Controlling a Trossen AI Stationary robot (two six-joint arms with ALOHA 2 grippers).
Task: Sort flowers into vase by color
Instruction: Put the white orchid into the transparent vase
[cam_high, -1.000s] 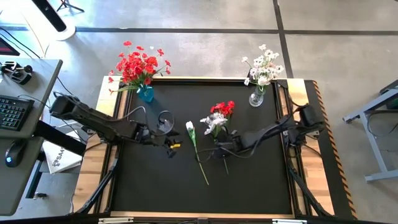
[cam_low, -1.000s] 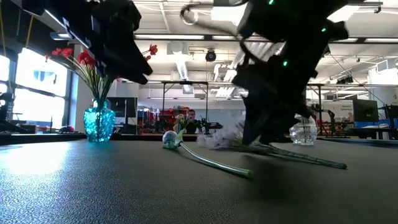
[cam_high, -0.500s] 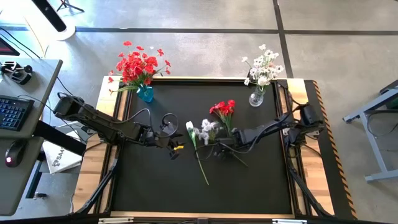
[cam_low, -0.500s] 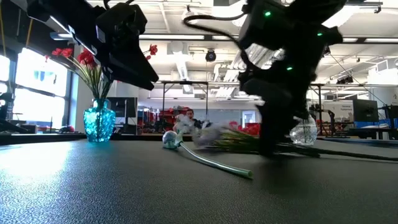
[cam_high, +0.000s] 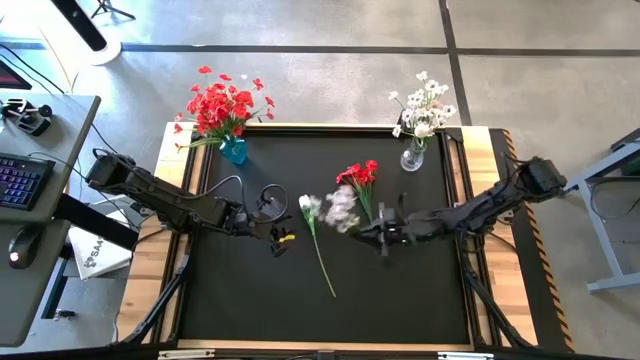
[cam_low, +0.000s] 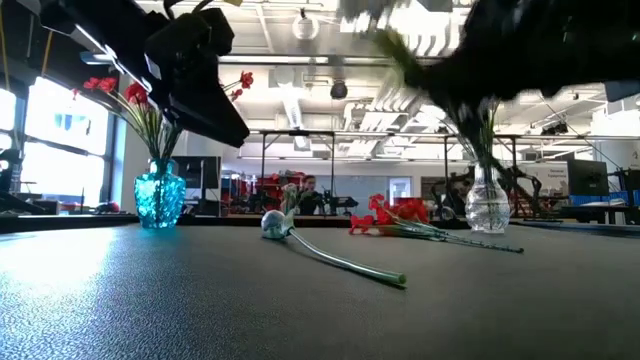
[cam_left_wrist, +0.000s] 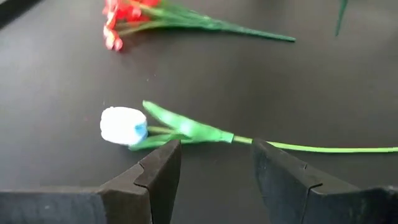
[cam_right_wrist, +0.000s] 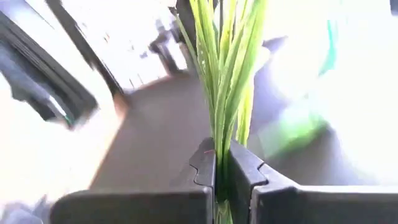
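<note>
Black matting is carrying two vases at its far edge, blue vase (cam_high: 234, 150) with reds and clear vase (cam_high: 412, 157) with whites, so the right gripper (cam_high: 383, 236) is pinching a white sprig (cam_high: 342, 208) clear of the mat, presumably bound for the clear one. Only its wrist view is showing the fingers clamped on green stems, while the left gripper (cam_left_wrist: 214, 165) is hanging open just short of the white tulip (cam_left_wrist: 124, 126), with the red sprig (cam_left_wrist: 124, 15) lying beyond.

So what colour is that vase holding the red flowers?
Bright turquoise blue vase, clearest in the low view.

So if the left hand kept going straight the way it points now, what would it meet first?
Probably the white tulip: the left hand is open and, in its wrist view, the tulip's leaves and stem lie on the table just beyond the fingertips. The red flowers lie farther on. Depth is hard to judge.
</note>
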